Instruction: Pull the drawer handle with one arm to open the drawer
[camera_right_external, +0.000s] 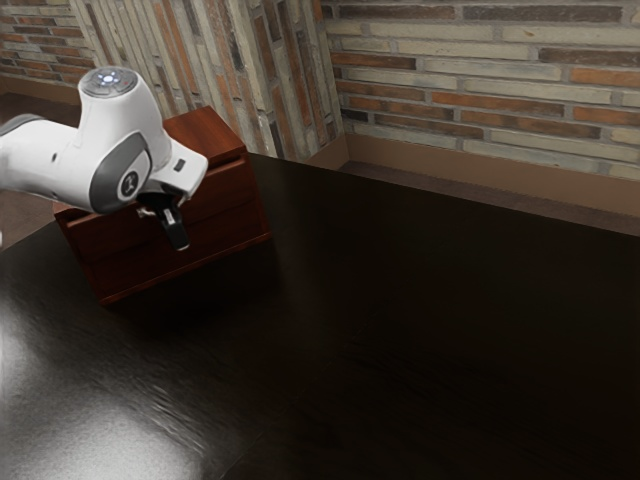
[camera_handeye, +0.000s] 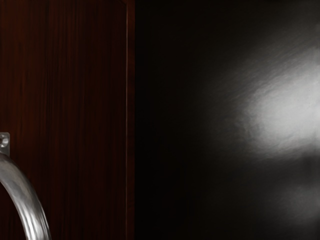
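A small reddish-brown wooden drawer cabinet (camera_right_external: 215, 205) stands on the dark table at the exterior view's upper left. Its front faces the table's near side, and a seam splits it into an upper and a lower drawer front, the upper one standing a little out from the body. My white arm comes in from the left, and my black gripper (camera_right_external: 175, 228) hangs right in front of the cabinet's face, near the seam. In the wrist view a curved silver handle (camera_handeye: 22, 200) with its mounting plate (camera_handeye: 4, 141) sits on the dark wood drawer front (camera_handeye: 75, 100), close under my hand.
The glossy dark table (camera_right_external: 400, 340) stretches wide toward the exterior view's right and front. Brick walls (camera_right_external: 480, 80) stand behind it, and the cabinet's far side is close to the wall corner.
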